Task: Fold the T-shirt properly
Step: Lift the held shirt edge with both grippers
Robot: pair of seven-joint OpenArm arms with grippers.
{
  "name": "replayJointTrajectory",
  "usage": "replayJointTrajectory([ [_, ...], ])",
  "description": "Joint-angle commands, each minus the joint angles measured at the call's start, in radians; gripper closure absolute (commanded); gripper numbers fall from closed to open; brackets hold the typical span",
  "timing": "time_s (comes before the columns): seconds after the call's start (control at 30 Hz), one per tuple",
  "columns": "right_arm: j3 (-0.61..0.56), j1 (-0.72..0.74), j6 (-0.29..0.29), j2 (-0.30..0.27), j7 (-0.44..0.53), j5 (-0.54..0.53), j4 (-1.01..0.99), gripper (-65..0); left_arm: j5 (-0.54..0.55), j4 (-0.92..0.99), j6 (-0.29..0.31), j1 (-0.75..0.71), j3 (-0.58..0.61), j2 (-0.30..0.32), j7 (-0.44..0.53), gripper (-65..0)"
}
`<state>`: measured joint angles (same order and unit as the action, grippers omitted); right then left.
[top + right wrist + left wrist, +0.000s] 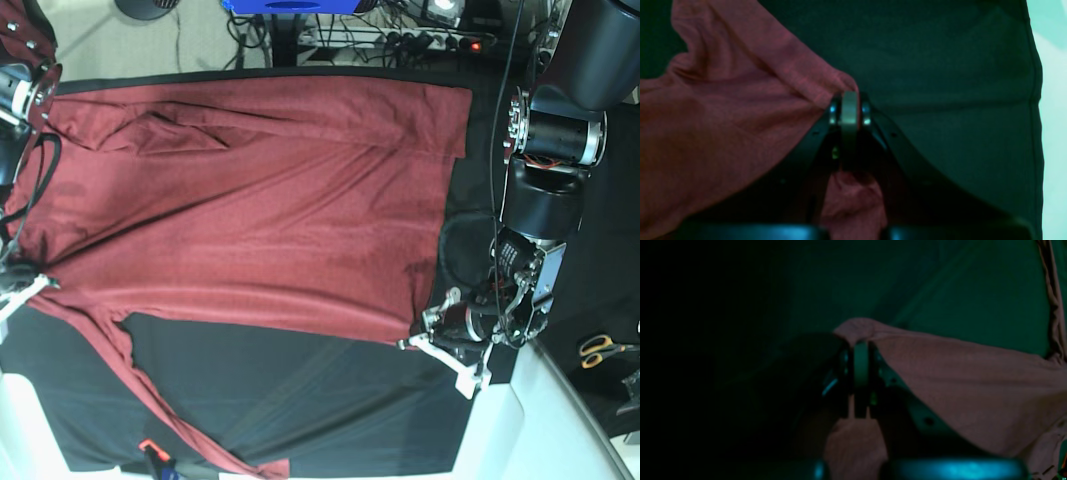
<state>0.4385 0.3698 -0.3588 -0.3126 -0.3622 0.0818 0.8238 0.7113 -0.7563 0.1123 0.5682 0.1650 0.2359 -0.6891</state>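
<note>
The brick-red T-shirt (250, 200) lies spread flat on a black cloth sheet (330, 400). One long sleeve trails toward the near edge. My left gripper (420, 338) is at the shirt's near right corner. In the left wrist view it (861, 343) is shut on a raised pinch of the T-shirt (973, 380). My right gripper (20, 285) is at the shirt's left edge, by the sleeve's root. The right wrist view shows it (850, 96) shut on a bunch of the T-shirt (723, 116), with fabric also pushed up between the fingers.
The black cloth sheet (940, 100) ends at a pale table edge (1053, 133). Scissors (600, 348) lie on the right, beyond the left arm. A small orange and blue object (150, 455) sits at the near edge by the sleeve. Cables and gear crowd the far side.
</note>
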Motion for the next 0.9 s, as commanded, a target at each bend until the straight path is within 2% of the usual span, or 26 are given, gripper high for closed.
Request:
replayJointTrajectory([
  [0.0, 0.0, 0.031, 0.005, -0.023, 0.028, -0.006, 0.019, 0.0, 0.015, -0.025, 0.005, 0.036, -0.005, 0.007, 0.016, 0.0],
  [0.87, -0.002, 0.059, 0.004, -0.023, 0.032, -0.006, 0.012, 0.0, 0.015, -0.087, 0.005, 0.042, -0.006, 0.023, 0.016, 0.0],
])
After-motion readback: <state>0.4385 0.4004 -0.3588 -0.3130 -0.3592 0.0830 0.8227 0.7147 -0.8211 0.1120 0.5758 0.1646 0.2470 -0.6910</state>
